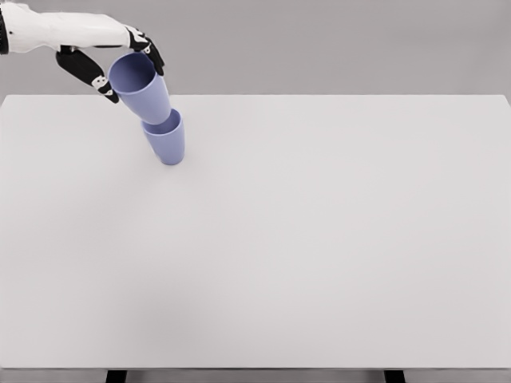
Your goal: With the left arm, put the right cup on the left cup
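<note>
Left hand (108, 68) grasping upper cup (140, 88), tilted, its base just above lower cup (166, 141) on my table (319, 239).

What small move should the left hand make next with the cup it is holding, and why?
Probably move it gently down and slightly right, into the lower cup. The left hand grips the upper cup, whose base is still above the mouth of the lower cup on the table. Both lean toward the hand, so letting go now might tip them over.
</note>
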### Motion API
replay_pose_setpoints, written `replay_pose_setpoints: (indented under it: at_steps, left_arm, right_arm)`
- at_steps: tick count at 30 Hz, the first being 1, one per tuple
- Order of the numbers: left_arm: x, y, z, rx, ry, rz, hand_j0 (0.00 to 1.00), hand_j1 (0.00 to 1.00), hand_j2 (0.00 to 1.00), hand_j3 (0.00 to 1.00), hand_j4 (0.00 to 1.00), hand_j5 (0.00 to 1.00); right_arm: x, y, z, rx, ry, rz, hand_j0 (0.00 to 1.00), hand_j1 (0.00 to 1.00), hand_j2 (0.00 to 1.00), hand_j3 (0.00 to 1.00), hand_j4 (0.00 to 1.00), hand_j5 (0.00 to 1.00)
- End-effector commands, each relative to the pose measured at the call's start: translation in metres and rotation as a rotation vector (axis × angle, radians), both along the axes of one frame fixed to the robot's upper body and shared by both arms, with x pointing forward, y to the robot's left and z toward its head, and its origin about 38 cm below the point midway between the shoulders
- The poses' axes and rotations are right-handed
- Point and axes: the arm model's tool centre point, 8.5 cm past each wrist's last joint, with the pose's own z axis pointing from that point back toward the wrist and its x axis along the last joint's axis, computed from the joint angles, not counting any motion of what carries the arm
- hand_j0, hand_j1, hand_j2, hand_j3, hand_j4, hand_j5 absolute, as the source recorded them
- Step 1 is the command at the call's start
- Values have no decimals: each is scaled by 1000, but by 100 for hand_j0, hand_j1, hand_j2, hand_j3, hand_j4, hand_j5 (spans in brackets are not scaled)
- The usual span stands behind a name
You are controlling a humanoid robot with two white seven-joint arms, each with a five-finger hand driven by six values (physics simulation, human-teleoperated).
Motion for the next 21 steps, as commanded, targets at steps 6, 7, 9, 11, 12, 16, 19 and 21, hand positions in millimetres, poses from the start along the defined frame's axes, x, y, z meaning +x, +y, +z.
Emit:
replay_pose_setpoints:
  at_steps: [6, 7, 9, 11, 12, 16, 19, 21]
  left_arm:
    - [4, -5, -4, -1, 9, 2, 65, 65, 65, 65, 65, 65]
    - [7, -6, -6, 4, 7, 5, 65, 65, 65, 65, 65, 65]
    - [10, -6, -7, 8, 8, 15, 65, 65, 65, 65, 65, 65]
    - [10, -5, -7, 7, 7, 17, 65, 65, 65, 65, 65, 65]
    - [10, -5, -6, 7, 6, 16, 65, 65, 65, 65, 65, 65]
    - [14, -6, -12, 9, 13, 24, 65, 65, 65, 65, 65, 65]
    - [14, -6, -17, 9, 21, 25, 65, 65, 65, 65, 65, 65]
    - [14, -10, -20, 10, 26, 18, 65, 65, 65, 65, 65, 65]
  right_arm:
    - [0, 0, 0, 0, 0, 0, 100, 100, 100, 100, 100, 100]
    - [0, 0, 0, 0, 0, 0, 100, 100, 100, 100, 100, 100]
    - [0, 0, 0, 0, 0, 0, 100, 100, 100, 100, 100, 100]
    - [0, 0, 0, 0, 0, 0, 100, 100, 100, 100, 100, 100]
    - [0, 0, 0, 0, 0, 0, 100, 100, 100, 100, 100, 100]
    - [0, 0, 0, 0, 0, 0, 100, 100, 100, 100, 100, 100]
    - [0, 0, 0, 0, 0, 0, 100, 100, 100, 100, 100, 100]
    - [0, 0, 0, 0, -1, 0, 100, 100, 100, 100, 100, 100]
